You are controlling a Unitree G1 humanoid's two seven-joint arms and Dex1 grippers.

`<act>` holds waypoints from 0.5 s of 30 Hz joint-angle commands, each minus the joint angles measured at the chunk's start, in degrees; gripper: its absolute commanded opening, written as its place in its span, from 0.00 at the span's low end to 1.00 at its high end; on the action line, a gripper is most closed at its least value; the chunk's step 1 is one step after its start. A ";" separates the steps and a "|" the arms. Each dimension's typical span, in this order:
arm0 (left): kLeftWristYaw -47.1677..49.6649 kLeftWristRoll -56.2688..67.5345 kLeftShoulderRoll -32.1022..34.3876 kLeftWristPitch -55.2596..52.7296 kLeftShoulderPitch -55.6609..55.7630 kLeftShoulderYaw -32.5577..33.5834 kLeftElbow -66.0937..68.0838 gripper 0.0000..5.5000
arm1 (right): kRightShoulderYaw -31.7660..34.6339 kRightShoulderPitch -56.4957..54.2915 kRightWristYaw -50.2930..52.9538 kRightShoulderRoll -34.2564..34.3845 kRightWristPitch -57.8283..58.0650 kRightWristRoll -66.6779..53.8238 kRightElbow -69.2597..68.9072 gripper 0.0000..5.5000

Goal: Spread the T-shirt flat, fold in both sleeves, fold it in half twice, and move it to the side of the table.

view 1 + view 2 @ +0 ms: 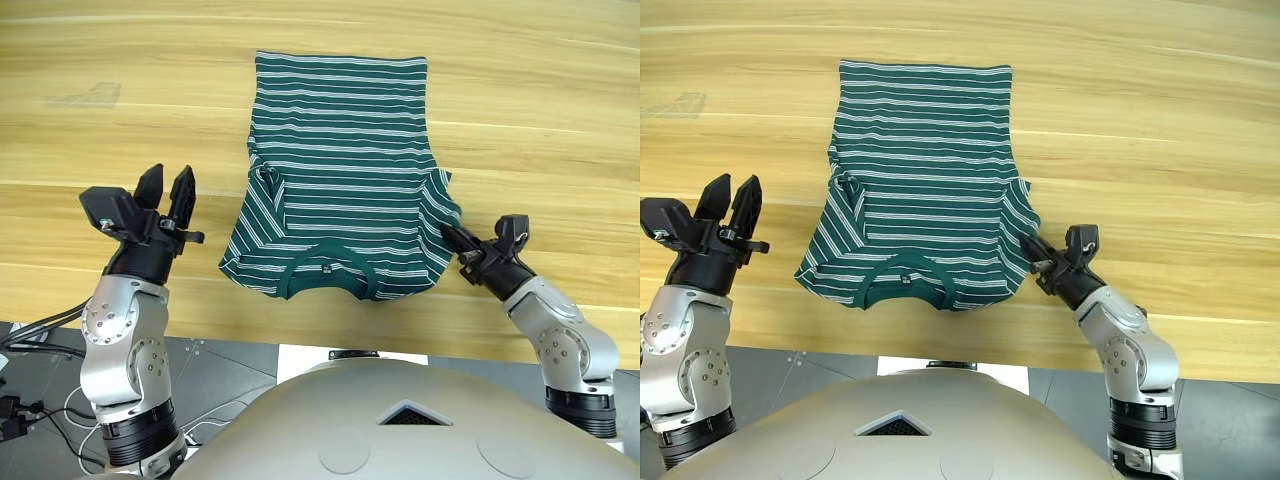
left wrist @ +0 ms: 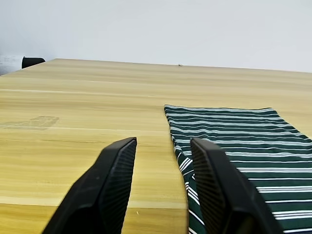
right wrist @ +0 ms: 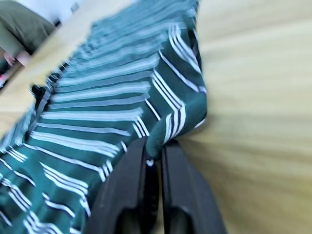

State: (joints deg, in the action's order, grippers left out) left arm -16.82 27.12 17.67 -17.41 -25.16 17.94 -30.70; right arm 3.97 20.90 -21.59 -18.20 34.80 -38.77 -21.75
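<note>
A dark green T-shirt with thin white stripes lies on the wooden table, collar toward me and both sleeves folded in over the body. My right gripper is shut on the shirt's near right edge by the shoulder, pinching a fold of cloth between its black fingers. My left gripper stands open above the bare table, a hand's width left of the shirt's near left corner, with nothing between its fingers.
Bare wood stretches to the left, right and beyond the shirt. The table's near edge runs just below the collar, with grey floor and cables under it.
</note>
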 commanded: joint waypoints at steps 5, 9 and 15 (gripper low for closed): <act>-0.92 -1.02 -0.28 0.43 0.01 -1.38 0.67 0.38 | 1.27 -1.63 -3.09 2.03 -3.33 -1.33 -2.37 0.07; -1.21 -1.29 -0.39 0.62 -0.27 -1.81 0.51 0.38 | -0.32 -1.32 -4.35 1.52 -4.39 0.60 -3.66 0.07; -1.34 -1.66 -0.75 0.88 -0.59 -2.35 0.26 0.38 | -9.84 0.50 -4.86 -3.76 -10.85 16.65 -4.24 0.07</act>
State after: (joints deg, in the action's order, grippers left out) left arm -18.03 26.38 17.03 -16.86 -25.38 16.18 -30.19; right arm -3.29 20.88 -26.41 -20.28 26.17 -26.47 -25.42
